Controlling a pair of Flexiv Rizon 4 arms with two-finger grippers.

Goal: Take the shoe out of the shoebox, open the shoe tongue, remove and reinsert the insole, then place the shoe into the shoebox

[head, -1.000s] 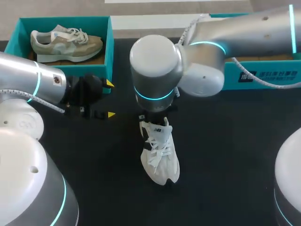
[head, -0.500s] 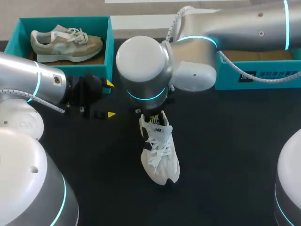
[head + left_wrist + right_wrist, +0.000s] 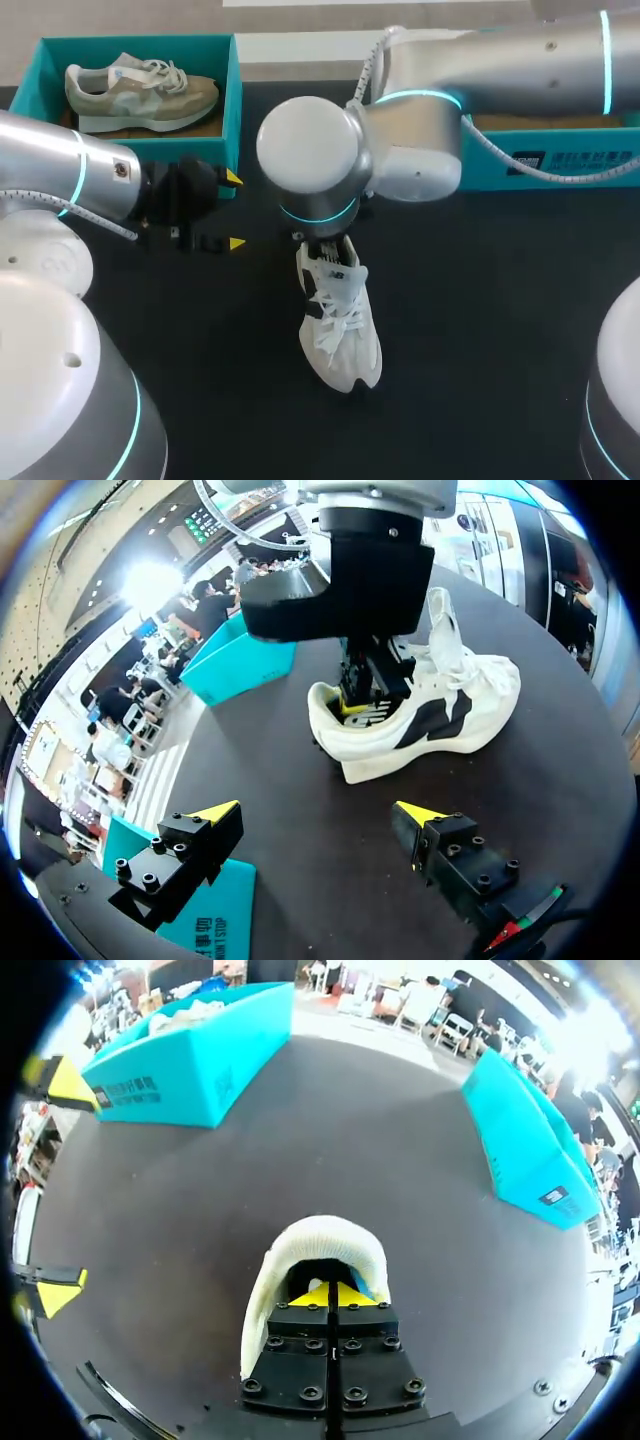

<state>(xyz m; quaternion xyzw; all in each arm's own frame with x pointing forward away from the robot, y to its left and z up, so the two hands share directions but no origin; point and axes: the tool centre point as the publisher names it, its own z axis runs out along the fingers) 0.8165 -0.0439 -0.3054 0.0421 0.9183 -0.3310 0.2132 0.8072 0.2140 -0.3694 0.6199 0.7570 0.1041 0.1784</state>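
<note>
Over the last second our right arm's wrist has shifted slightly above the heel, while the white sneaker (image 3: 340,330) stays upright on the matte black desk (image 3: 480,300), outside the teal cardboard shoebox (image 3: 560,160); the insole step seems under way. The right fingers (image 3: 316,1297) are pressed together inside its rounded, padded collar. The left fingers (image 3: 445,845) hang spread and empty.
</note>
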